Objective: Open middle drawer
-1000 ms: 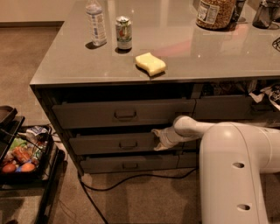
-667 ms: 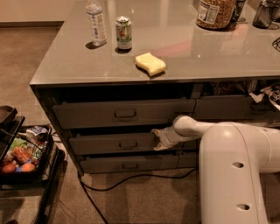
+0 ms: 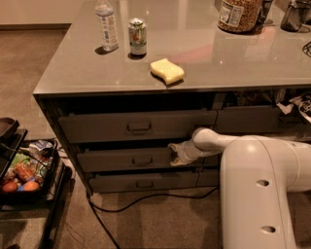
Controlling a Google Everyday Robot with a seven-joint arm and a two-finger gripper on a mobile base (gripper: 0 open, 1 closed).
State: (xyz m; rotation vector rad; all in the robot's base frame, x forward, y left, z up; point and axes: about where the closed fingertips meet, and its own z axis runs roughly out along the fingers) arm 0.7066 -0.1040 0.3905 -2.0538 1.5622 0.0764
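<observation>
The middle drawer (image 3: 112,160) is the dark grey front between a taller drawer (image 3: 97,127) above and a slimmer one (image 3: 116,183) below. Its small rectangular handle (image 3: 142,160) sits at the centre. The front stands a little forward of the cabinet, with a dark gap above it. My gripper (image 3: 176,153) is at the right end of this drawer front, against its top right corner and to the right of the handle. My white arm (image 3: 262,194) reaches in from the lower right.
On the grey countertop (image 3: 233,63) stand a water bottle (image 3: 107,24), a can (image 3: 137,36), a yellow sponge (image 3: 167,71) and a jar (image 3: 239,14). A black cart with food (image 3: 24,175) stands at the left. A cable (image 3: 146,198) lies on the carpet.
</observation>
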